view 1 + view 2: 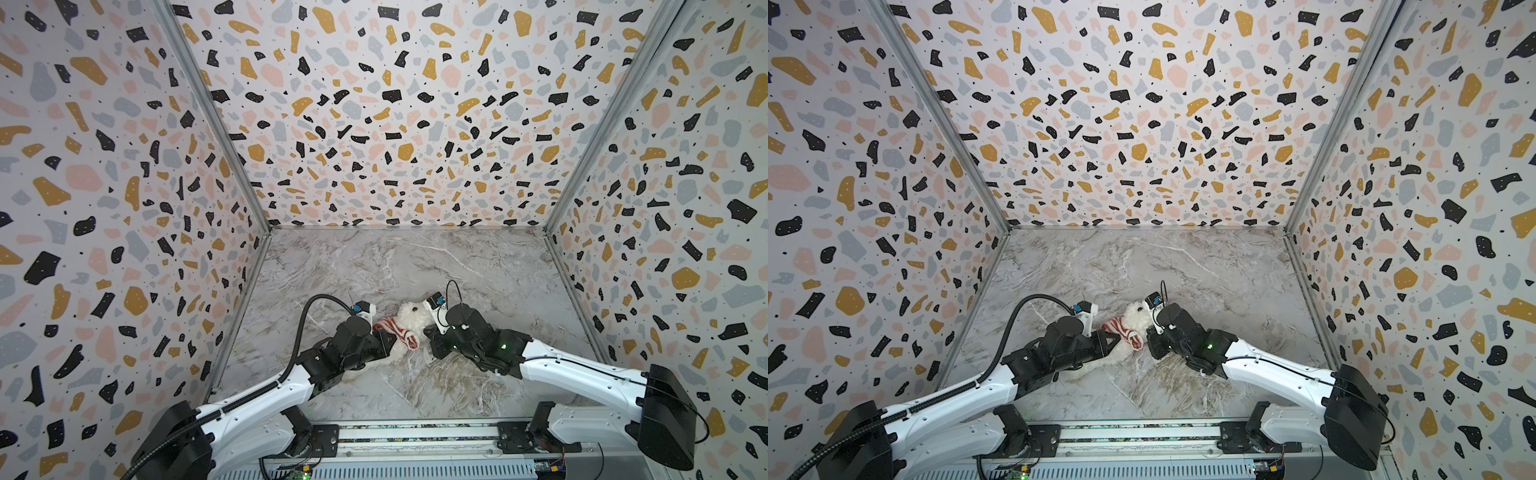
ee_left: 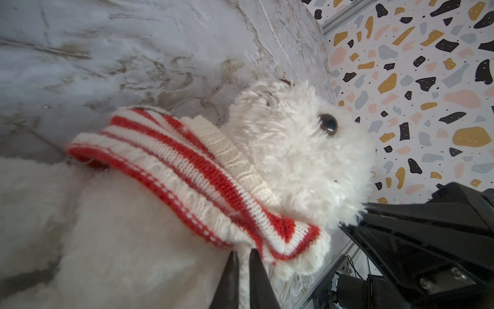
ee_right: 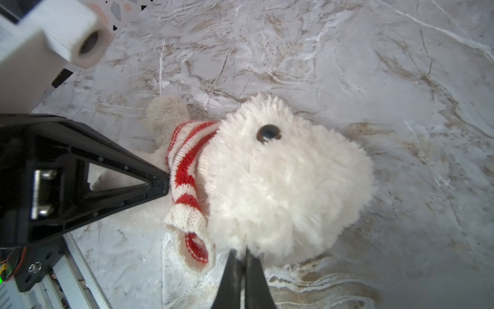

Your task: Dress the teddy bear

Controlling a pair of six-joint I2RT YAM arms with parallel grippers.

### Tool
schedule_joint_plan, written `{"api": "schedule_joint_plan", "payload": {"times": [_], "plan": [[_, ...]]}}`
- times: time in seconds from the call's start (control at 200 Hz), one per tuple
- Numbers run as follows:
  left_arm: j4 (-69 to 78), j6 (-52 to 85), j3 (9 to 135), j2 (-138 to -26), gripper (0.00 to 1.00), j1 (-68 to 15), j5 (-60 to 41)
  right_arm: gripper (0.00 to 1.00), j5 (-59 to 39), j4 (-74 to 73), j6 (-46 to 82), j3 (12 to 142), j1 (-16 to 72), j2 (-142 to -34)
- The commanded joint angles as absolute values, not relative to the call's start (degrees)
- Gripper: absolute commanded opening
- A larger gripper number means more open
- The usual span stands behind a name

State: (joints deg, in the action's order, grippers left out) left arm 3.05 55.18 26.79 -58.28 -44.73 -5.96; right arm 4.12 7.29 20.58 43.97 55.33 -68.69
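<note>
Left jaws, narrow, pinch a white knit edge of the sweater (image 2: pixel 187 171) — bunched round the neck of the teddy bear (image 2: pixel 294 160) just beyond. Right jaws closed, tips at its head fur — bear lying between both on the table (image 1: pixel 457 266).

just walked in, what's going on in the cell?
Both arms are dressing the teddy bear, which lies on the marble table. The red-and-white striped sweater is past the head but bunched around the neck, not down over the body. The left end effector pinches what looks like the sweater's white knit edge. The right end effector is shut, tips at the head's fur; whether it grips any is unclear.
</note>
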Motion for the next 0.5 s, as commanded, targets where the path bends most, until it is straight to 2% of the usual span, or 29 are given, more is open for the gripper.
{"api": "schedule_joint_plan", "payload": {"times": [0.0,0.21,0.4,0.496], "plan": [[6.9,55.9,26.2,-59.3,0.12,-44.5,-4.1,0.00,4.5,6.4,21.3,43.9,55.2,-67.2],[12.2,57.2,26.1,-61.4,0.22,-43.9,-5.0,0.00,4.5,6.4,21.5,43.9,55.2,-67.1],[13.5,57.7,26.1,-63.0,0.21,-43.7,-4.8,0.00,4.8,6.4,21.7,43.6,55.2,-66.7],[14.0,57.9,25.8,-63.6,0.18,-43.4,-4.3,0.00,4.9,6.2,21.7,43.5,55.2,-66.7]]}}
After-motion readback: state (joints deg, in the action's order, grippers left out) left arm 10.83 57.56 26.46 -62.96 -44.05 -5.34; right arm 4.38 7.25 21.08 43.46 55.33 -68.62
